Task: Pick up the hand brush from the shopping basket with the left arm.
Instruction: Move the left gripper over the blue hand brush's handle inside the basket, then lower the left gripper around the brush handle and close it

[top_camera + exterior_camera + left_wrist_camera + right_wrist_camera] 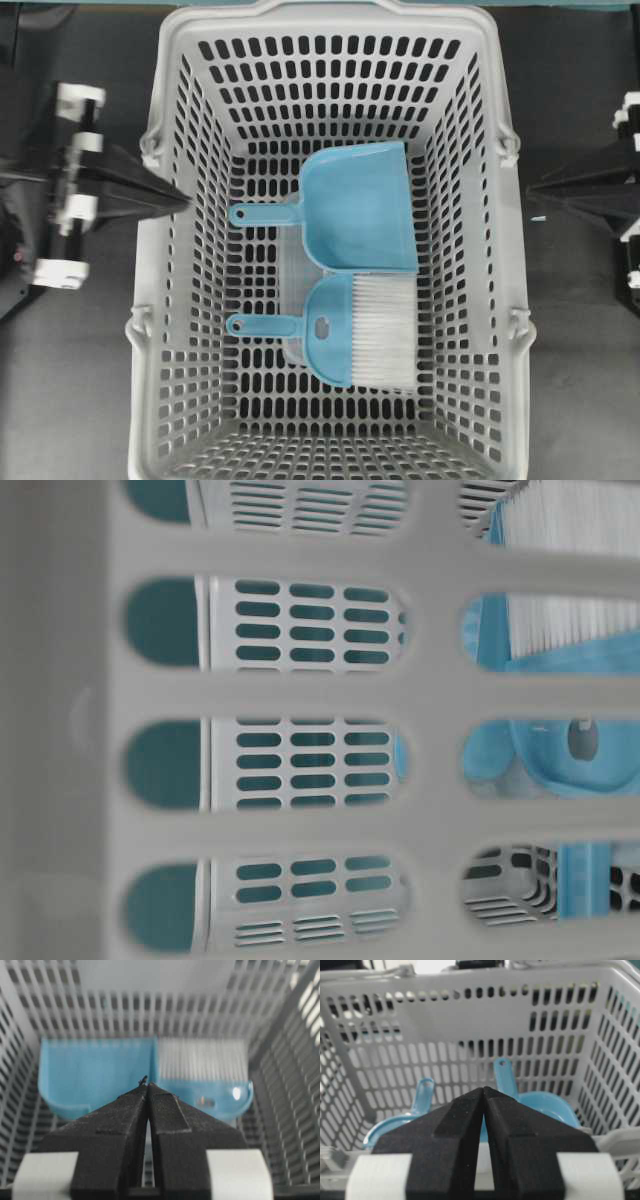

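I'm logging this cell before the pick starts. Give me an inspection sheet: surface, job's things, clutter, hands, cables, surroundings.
Surface: dark tabletop, bare where it shows.
Job's things: hand brush lies flat on the floor of the shopping basket, bristles toward the right wall, handle toward the left wall.
Clutter: blue dustpan lies just beyond the brush, edges close or touching; handle also points left.
Hands: left hand shut, empty, at the basket's left rim; right hand shut, empty, outside the right rim.
Cables: nothing seen.
Surroundings: a small pale speck on the table by the right hand.
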